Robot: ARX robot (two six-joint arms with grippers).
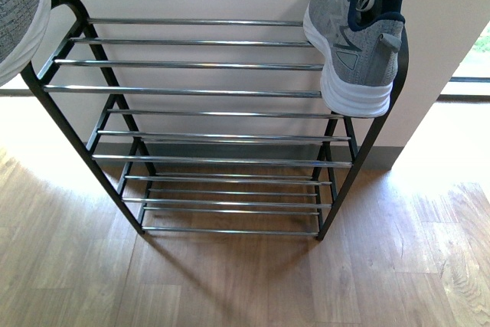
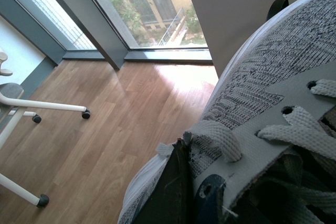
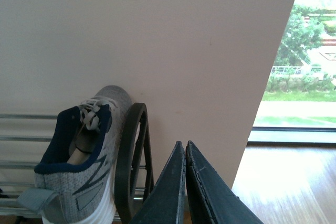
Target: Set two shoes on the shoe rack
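From the front, the shoe rack (image 1: pixel 199 91) has one shoe on it. The placed shoe (image 1: pixel 356 36) sits at the right end of the top tier, its heel hanging over the near bar. The held shoe (image 1: pixel 17 13) is at the left edge of view, over the rack's left end and seemingly not resting on the bars yet, so I'd call the job half done. No claw shows here.

The left wrist view fills that in. The left claw (image 2: pixel 184 198) grips the held shoe at its collar beside the laces, with one dark finger outside and the other hidden. The wooden floor (image 2: pixel 105 119) lies beyond.

The right wrist view shows the right claw (image 3: pixel 185 153) pressed closed on nothing, just right of the placed shoe and the rack's rounded corner.
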